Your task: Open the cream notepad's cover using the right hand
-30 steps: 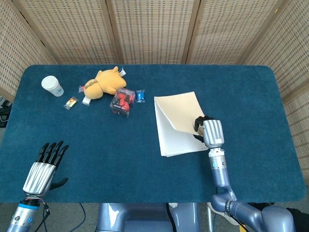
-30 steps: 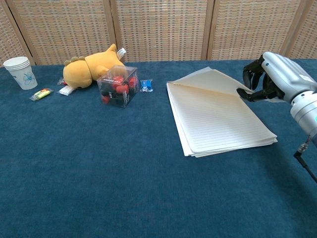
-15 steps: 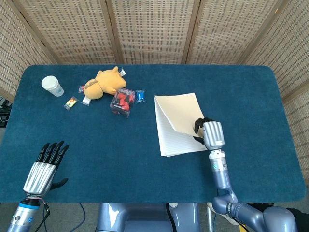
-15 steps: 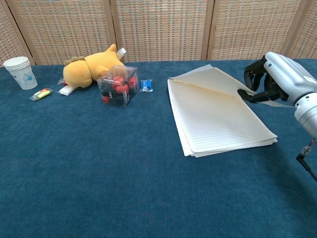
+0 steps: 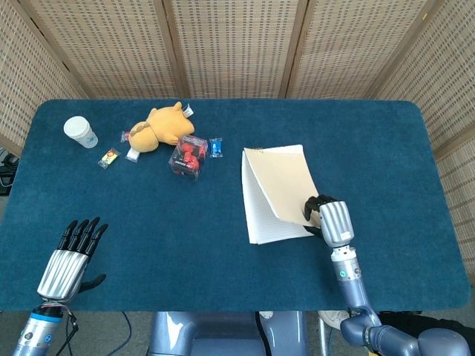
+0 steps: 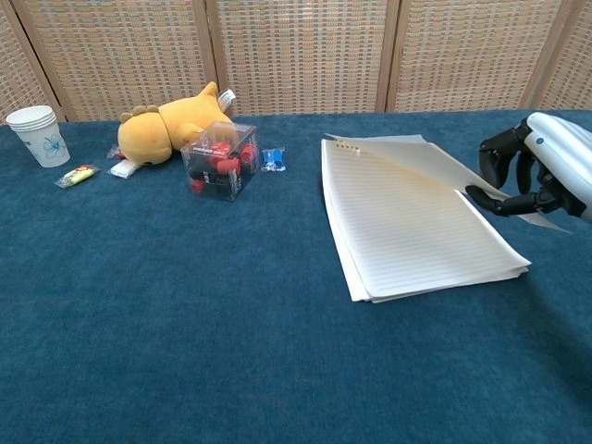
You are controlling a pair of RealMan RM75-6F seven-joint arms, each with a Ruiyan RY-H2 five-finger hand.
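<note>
My left hand [image 5: 65,267] hangs at the near left edge of the blue table [image 5: 148,245], fingers straight and spread, holding nothing; only the head view shows it. On the near right, my right hand [image 5: 329,219] pinches the free corner of the cream cover [image 5: 286,182] between thumb and fingers, with the dark fingertips [image 6: 495,166] curled around the sheet's edge. The cover is lifted clear of the cream notepad [image 6: 416,231], tilted up toward my right while its far edge stays bound at the top of the pad, so the lined pages [image 5: 260,215] lie bare underneath. The notepad itself lies flat on the table, right of centre, its near right corner just beside my right hand. Farther back and to the left, well apart from the pad, stands a clear plastic cube [image 6: 218,159] with red and dark pieces inside, and a small blue wrapped sweet [image 6: 271,159] lies just beside it. Behind the cube a yellow plush toy [image 6: 171,125] lies on its side. Left of the plush are a white wrapped sweet [image 6: 122,167] and a sweet in a clear wrapper [image 6: 76,175], and at the far left stands a stack of white paper cups [image 6: 37,135].
</note>
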